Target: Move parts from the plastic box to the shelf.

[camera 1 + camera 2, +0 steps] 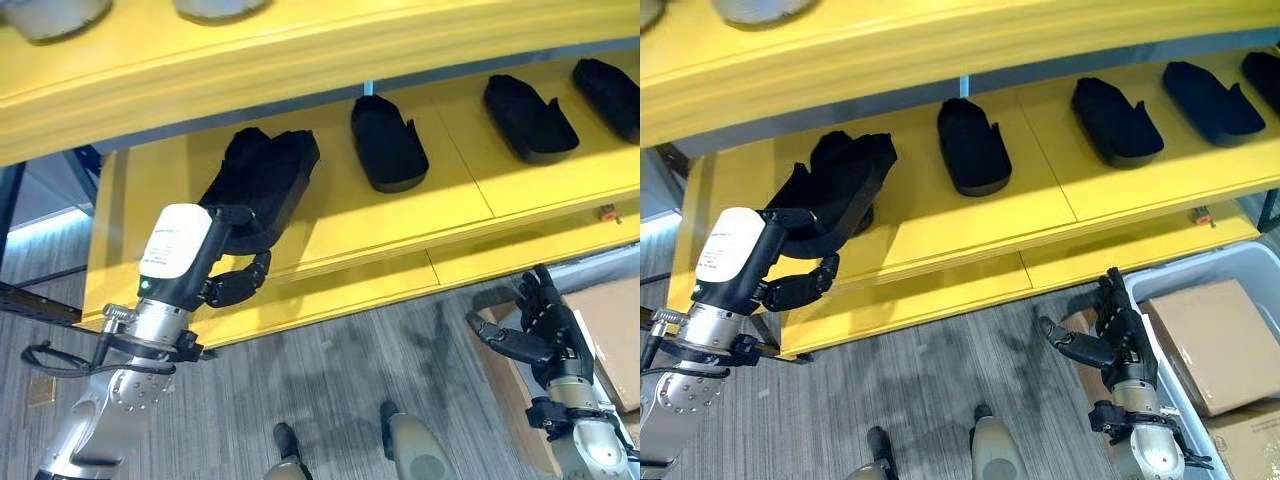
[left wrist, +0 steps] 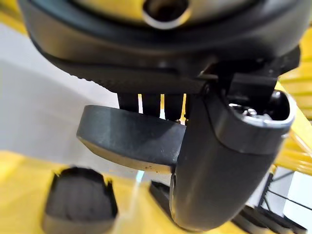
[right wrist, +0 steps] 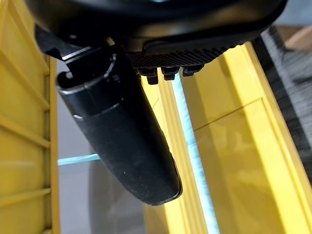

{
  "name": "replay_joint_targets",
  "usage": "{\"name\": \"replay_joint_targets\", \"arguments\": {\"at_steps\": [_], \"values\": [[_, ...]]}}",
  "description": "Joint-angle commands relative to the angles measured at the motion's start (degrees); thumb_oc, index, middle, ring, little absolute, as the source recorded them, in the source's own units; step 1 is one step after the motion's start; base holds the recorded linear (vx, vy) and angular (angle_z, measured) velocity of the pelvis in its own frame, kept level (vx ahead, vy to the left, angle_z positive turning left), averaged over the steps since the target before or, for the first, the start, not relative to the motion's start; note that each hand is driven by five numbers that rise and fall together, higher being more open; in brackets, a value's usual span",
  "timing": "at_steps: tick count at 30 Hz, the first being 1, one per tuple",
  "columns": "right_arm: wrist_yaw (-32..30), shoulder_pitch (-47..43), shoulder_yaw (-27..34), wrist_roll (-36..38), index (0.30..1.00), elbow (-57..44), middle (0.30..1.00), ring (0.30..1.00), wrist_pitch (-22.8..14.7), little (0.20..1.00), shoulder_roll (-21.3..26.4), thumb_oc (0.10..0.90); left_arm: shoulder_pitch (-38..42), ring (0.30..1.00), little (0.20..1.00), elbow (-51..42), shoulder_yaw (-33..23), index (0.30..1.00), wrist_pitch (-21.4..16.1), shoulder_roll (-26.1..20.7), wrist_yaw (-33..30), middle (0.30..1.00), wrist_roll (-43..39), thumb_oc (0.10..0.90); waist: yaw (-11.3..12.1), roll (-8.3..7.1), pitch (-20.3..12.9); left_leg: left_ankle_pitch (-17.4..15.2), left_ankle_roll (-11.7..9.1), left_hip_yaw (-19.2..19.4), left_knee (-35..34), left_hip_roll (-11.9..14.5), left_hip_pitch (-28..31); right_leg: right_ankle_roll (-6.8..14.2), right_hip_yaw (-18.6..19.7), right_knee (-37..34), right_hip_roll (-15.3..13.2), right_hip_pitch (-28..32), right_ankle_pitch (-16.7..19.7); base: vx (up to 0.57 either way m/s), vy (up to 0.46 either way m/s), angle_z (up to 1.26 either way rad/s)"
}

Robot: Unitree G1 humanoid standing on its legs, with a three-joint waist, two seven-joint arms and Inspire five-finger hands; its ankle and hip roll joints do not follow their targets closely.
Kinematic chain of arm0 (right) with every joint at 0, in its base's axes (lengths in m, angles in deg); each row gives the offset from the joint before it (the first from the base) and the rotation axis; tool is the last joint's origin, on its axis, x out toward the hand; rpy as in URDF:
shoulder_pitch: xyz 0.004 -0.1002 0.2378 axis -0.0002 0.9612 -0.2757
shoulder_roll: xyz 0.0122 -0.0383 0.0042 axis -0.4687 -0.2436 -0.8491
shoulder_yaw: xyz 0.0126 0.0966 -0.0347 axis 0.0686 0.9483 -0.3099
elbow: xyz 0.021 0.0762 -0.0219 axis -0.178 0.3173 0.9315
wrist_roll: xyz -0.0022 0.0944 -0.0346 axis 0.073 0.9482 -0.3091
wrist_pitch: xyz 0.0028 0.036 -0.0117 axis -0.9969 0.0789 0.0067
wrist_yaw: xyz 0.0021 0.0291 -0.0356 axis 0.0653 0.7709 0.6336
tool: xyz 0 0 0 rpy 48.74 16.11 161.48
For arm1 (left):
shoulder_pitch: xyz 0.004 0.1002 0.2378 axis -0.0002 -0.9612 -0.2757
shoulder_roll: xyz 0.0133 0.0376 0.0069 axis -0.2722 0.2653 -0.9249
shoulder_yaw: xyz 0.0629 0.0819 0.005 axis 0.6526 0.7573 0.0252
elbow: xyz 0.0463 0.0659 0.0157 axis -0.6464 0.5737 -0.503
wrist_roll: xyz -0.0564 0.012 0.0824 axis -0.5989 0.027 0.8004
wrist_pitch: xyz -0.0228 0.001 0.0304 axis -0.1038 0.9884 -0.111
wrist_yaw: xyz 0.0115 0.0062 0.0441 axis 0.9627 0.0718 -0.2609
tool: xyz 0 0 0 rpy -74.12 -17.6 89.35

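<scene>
Up front in the left eye view, left hand (image 1: pixel 232 262) sits at the front edge of the yellow shelf (image 1: pixel 330 225), fingers curled round a black part (image 1: pixel 262 180) held up above the shelf's left end, over another part lying there. Further right on the shelf three more parts (image 1: pixel 387 143) lie well apart, bare yellow between them. Right hand (image 1: pixel 538 325) hangs below the shelf's front edge, fingers straight and empty, over grey floor.

Right eye view: plastic box (image 1: pixel 1196 275) stands below the shelf's right end, just beside the right hand, a cardboard box (image 1: pixel 1212 343) inside it.

Left wrist view: thumb (image 2: pixel 219 165) and fingers clamp the held part's rounded edge (image 2: pixel 129 139); another part (image 2: pixel 80 202) lies beyond on the shelf.

Right wrist view: thumb (image 3: pixel 126 141) stretched out, nothing in the grasp, shelf boards (image 3: pixel 234 146) past it.
</scene>
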Motion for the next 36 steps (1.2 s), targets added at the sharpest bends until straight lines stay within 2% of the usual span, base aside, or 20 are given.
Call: {"name": "replay_joint_targets", "arguments": {"at_steps": [1,4,10,17,26,36], "values": [[-0.5,-1.1,3.4,0.2,1.000,-5.2,1.000,1.000,-6.2,1.000,3.1,0.900,4.6,0.300,0.300,-6.5,-6.7,0.300,-3.3,-2.2,-7.8,0.300,-0.4,0.400,-2.1,-1.13,-5.9,-2.4,-1.0,0.2,6.6,4.3,-2.2,1.9,2.5,-10.7,-2.3,9.4,2.1,0.09,0.248,-0.25],[-0.7,-1.8,3.4,-0.5,1.000,-4.8,1.000,1.000,-5.7,1.000,2.9,0.900,4.1,0.300,0.300,-6.8,-7.6,0.300,-3.3,-2.7,-8.1,0.300,0.1,0.400,-1.9,-1.75,-6.6,-4.9,-0.4,1.4,7.6,2.9,-1.3,3.3,3.7,-13.4,-4.2,10.8,3.9,0.06,0.219,-0.24],[-0.5,-3.1,2.6,-1.0,1.000,-4.3,1.000,1.000,-5.1,1.000,1.8,0.900,3.5,0.300,0.300,-7.2,-9.5,0.300,-2.9,-3.1,-8.5,0.300,0.0,0.400,-1.2,-3.91,-8.7,-7.3,1.4,2.8,7.2,0.7,0.2,5.2,5.2,-16.7,-6.3,11.4,6.8,0.03,0.149,-0.19],[-0.2,-3.6,2.5,-1.0,1.000,-3.7,1.000,1.000,-4.2,1.000,1.0,0.900,0.8,0.300,0.300,-6.1,-12.4,0.300,-2.3,-3.9,-8.6,0.300,0.8,0.400,0.4,-5.93,-10.7,-7.7,2.4,3.5,5.8,-0.6,1.2,6.5,5.2,-19.5,-7.6,11.9,9.0,0.02,0.068,-0.01],[-0.4,-3.4,3.2,-1.3,1.000,-3.0,1.000,1.000,-3.9,1.000,0.8,0.900,-4.3,0.300,0.300,-1.8,-15.1,0.300,-0.7,-4.2,-8.5,0.300,2.5,0.400,2.1,-7.07,-11.5,-7.4,2.6,2.2,4.7,-1.1,1.1,6.7,3.3,-20.8,-8.1,13.2,9.4,0.00,0.000,0.04],[-0.4,-3.6,3.2,-1.6,1.000,-2.4,1.000,1.000,-3.6,1.000,0.8,0.900,-5.8,0.300,0.300,2.5,-15.1,0.300,0.7,-3.2,-8.9,0.300,6.0,0.400,3.0,-7.15,-11.9,-6.2,2.3,0.8,3.1,-0.9,0.7,6.4,1.5,-21.6,-7.8,13.9,9.4,0.00,-0.012,0.14]]}}
